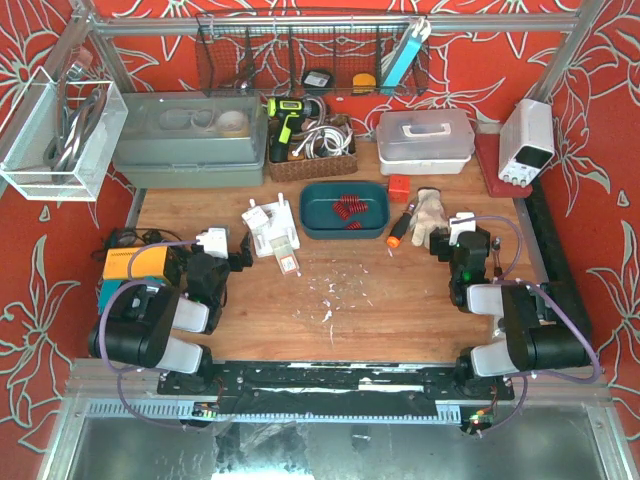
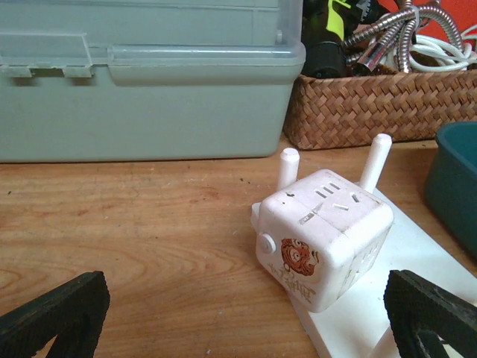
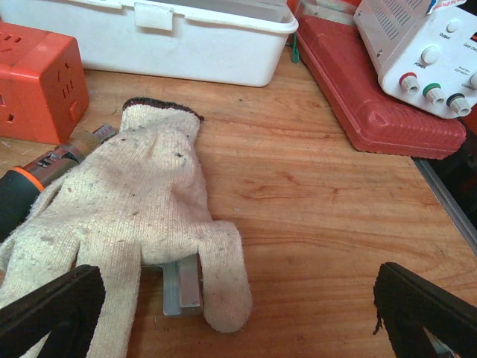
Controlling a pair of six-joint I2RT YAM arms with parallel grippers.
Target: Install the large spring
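Red coiled springs [image 1: 346, 207], perhaps four, lie in the teal tray [image 1: 345, 232]; left gripper [image 2: 238, 324] and right gripper [image 3: 238, 317] gape empty.

One high view, two low ones.
The top camera looks down from behind the arms over the whole worktop [image 1: 400, 290]. Each wrist camera sits low and close, facing the back: the left claw [image 2: 242, 317] frames the cube [image 2: 324, 242], the right claw [image 3: 238, 309] the glove [image 3: 127, 216]; the top view shows both too.
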